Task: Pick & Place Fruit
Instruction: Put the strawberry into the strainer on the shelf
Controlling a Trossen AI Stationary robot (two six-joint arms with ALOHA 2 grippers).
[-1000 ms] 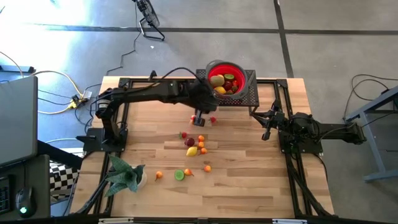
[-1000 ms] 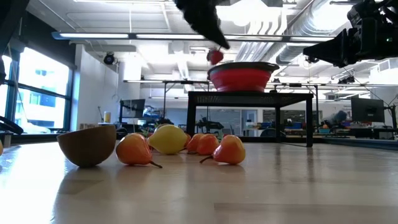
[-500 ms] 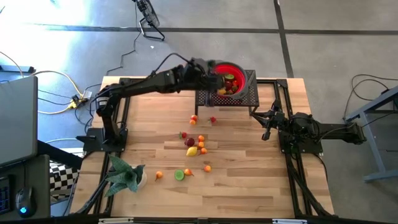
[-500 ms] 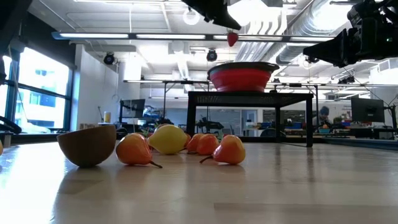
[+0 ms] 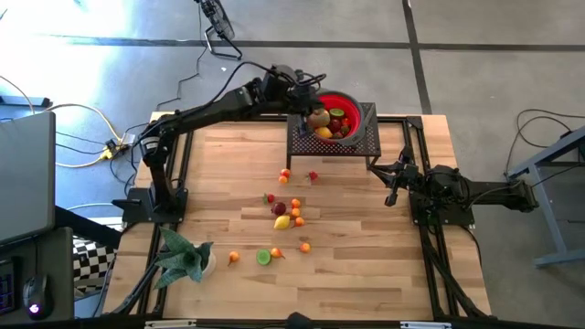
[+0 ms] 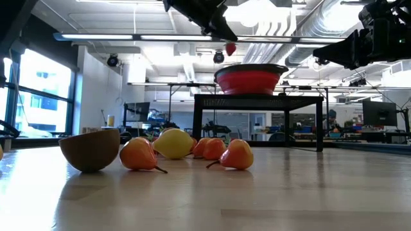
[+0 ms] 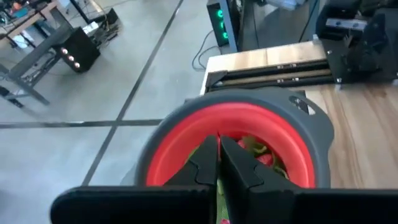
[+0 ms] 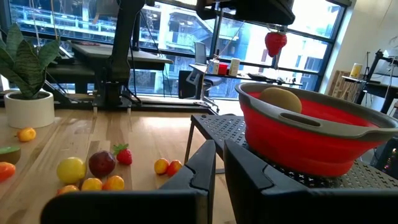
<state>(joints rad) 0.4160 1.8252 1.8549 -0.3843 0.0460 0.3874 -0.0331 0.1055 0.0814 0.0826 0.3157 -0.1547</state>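
Fingers, left arm: pressed together on a red strawberry (image 8: 275,42), which hangs from their tips above the red bowl (image 5: 335,113); the left gripper (image 6: 226,42) sits at the end of the arm stretched from the surface's left side toward the far edge.
Fingers, right arm: nearly closed with only a narrow slit between them, holding nothing; the right gripper (image 5: 391,194) waits raised at the right side of the surface, well apart from the fruit.
Held strawberry: over the bowl's near-left rim in the high view, clear of the rim in the low view and the right wrist view.
Bowl: red with a grey rim, standing on a black mesh stand (image 5: 352,142) at the far middle of the surface; it holds a heap of fruit, a brown kiwi (image 8: 280,96) showing above its rim, with yellow, green and red pieces beside it.
Loose fruit: scattered on the wooden surface (image 5: 366,256) in front of the stand; a yellow lemon (image 5: 281,222) next to a dark-red plum (image 5: 279,209), small oranges (image 5: 295,204) around them, a halved kiwi (image 5: 263,258) nearer the front edge, a strawberry on the surface (image 5: 313,175) just before the stand.
Plant: green leafy plant (image 5: 183,254) in a white pot at the front-left corner.
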